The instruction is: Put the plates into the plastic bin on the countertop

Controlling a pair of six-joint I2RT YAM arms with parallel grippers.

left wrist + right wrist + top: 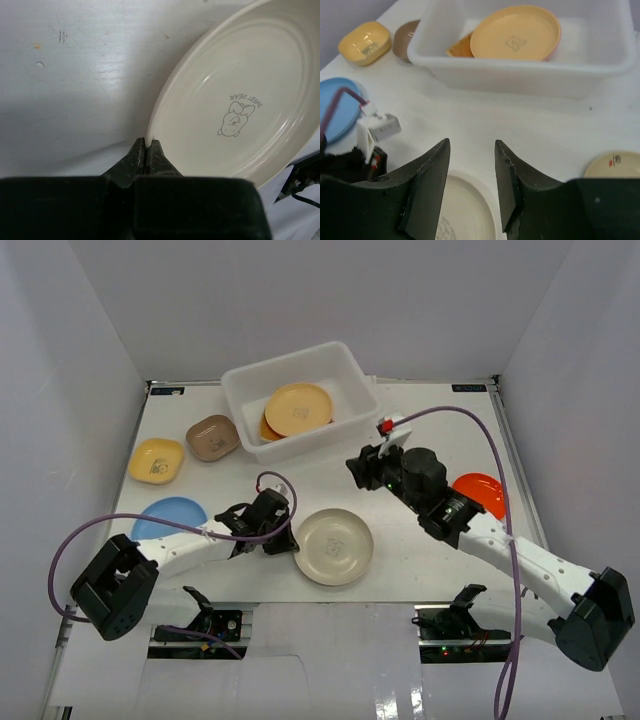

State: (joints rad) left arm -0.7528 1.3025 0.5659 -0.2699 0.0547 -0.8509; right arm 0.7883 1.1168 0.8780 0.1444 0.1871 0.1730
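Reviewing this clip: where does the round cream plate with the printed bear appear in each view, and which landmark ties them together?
Top external: the round cream plate lies front-centre, between the two arms.
Left wrist: it fills the right side, its rim at the shut left end effector.
Right wrist: bottom edge, partly behind the open right end effector.
Landmark: the left end effector, at the plate's rim in the top and left wrist views.

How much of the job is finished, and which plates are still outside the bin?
Done: the plastic bin holds a tan plate and a second dish partly under it. In hand: the left gripper is shut on the cream plate's rim, and the right gripper is open and empty. Left: the cream plate plus the yellow dish, brown dish, blue plate and orange plate, all on the countertop.
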